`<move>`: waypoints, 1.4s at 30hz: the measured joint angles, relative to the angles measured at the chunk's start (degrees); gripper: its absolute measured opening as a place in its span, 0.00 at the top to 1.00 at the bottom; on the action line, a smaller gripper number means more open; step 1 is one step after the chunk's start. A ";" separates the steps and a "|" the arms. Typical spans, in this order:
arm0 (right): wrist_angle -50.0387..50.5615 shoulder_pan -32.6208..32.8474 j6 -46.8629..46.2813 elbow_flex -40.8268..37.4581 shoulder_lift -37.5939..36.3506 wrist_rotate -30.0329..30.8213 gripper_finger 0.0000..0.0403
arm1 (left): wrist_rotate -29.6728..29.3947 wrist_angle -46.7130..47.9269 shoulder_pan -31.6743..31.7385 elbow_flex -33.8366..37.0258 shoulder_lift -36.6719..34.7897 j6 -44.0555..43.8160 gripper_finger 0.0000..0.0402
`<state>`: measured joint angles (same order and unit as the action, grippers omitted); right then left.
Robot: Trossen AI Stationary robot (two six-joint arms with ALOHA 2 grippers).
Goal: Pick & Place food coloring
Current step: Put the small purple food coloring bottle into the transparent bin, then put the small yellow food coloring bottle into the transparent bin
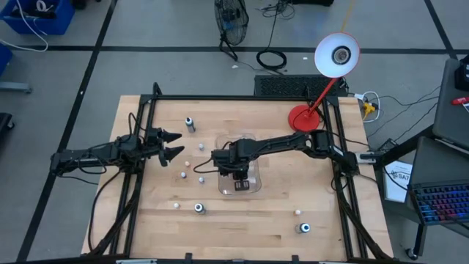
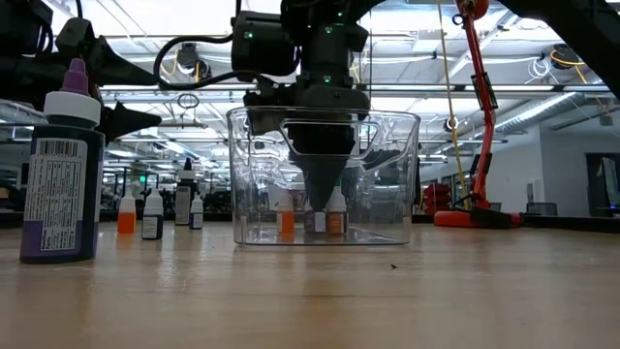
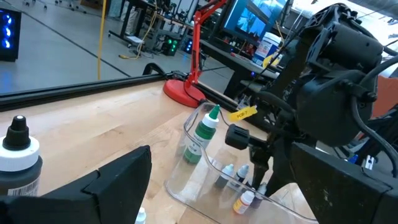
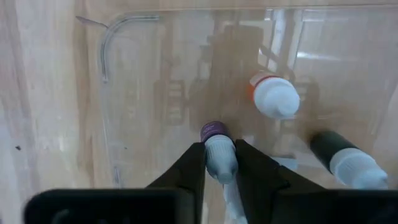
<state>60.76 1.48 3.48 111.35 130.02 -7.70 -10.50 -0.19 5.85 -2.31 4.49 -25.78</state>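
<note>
A clear plastic tray (image 1: 254, 180) sits mid-table. My right gripper (image 1: 236, 176) reaches down into it and is shut on one tiny food coloring bottle (image 4: 217, 152) with a white cap and purple collar. At least three more small bottles stand in the tray, among them an orange one (image 4: 273, 96) and a dark one (image 4: 348, 163). A green-capped bottle (image 3: 203, 132) stands at the tray's far corner. Other bottles stand scattered on the table (image 1: 190, 123) (image 1: 199, 208) (image 1: 304, 228). My left gripper (image 1: 176, 145) hovers open left of the tray, touching nothing. My right gripper pinches the purple-collared bottle by its white cap (image 4: 219, 163) between the two fingers (image 4: 189, 168), coming from above and pointing down. The bottle stays upright under the fingertips, inside the tray (image 2: 397, 184). Whether its base rests on the tray floor, I cannot tell.
A red desk lamp base (image 1: 302, 117) stands at the far right corner. A large purple bottle (image 2: 61, 165) stands near the front left, and small bottles (image 2: 152, 215) stand left of the tray. Black frame rails (image 1: 220, 97) border the table.
</note>
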 joint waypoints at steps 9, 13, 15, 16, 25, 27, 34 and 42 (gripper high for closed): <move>-0.19 0.20 -6.68 -0.07 -2.31 0.10 0.58 | 0.00 0.00 0.00 0.00 0.02 0.00 0.06; 0.02 0.41 -9.90 -0.09 -6.02 0.11 0.58 | 0.00 0.01 0.01 0.00 0.00 0.00 0.06; 0.93 0.82 -12.24 -0.09 -8.30 0.09 0.59 | 0.00 -0.01 0.00 0.00 0.02 0.00 0.06; 1.84 1.14 -13.72 -0.09 -9.63 0.15 0.60 | 0.00 -0.01 0.00 -0.01 0.02 0.00 0.06; 16.61 10.29 -44.94 -0.04 -19.35 0.21 0.61 | 0.00 0.00 0.00 0.00 0.00 0.00 0.06; 20.00 13.89 -51.98 -0.04 -20.33 0.98 0.61 | 0.00 0.04 0.00 -0.01 0.02 0.00 0.06; 26.90 25.75 -73.37 -1.06 -20.92 5.36 0.61 | 0.00 0.01 0.01 0.00 0.00 0.00 0.06; 25.13 33.40 -87.99 -11.52 -20.88 6.01 0.61 | 0.00 0.02 0.01 0.00 0.00 0.00 0.06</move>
<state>85.89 34.87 -84.51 99.83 109.14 -1.69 -10.50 -0.18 5.86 -2.31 4.49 -25.78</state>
